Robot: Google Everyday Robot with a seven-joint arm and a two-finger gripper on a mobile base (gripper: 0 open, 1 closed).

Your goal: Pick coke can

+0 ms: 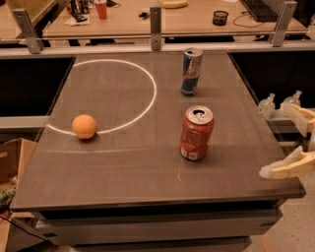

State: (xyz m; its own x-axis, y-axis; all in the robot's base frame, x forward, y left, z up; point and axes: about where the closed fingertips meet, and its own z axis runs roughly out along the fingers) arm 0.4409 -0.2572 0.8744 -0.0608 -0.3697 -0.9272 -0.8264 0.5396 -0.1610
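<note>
**Coke can** (197, 133): red-orange, silver top with the pull tab showing, small white label patch near the base. It stands upright on the dark desk (123, 172), free of everything around it.

**Pincer** (273, 140): to the right of the coke can, at the desk's right edge and well apart from the can. Its two cream fingers (290, 168) are spread wide and hold nothing. The lower finger lies over the desk's near right corner, its tip turned toward the can. The upper finger sits further right, off the desk. The can is level with the gap between them, and bare desk lies between can and pincer.

**Blue can** (191, 71): taller and slimmer, blue and silver, upright. It stands behind the coke can, near it but not touching.

**Orange** (84, 126): on the desk far to the left of the coke can, resting on the white ring.

**White ring** (151, 93): a circle marked on the desk, left of and behind the coke can. Neither can stands inside it.

**Clear bottles** (268, 106): two, off the desk, to the right of the coke can and behind the pincer.

**Cardboard box** (12, 157): below desk level, far left of the coke can.

**Far bench** (133, 19): behind the blue can, carrying a red cup (101, 9) and a small black pot (221, 17).
</note>
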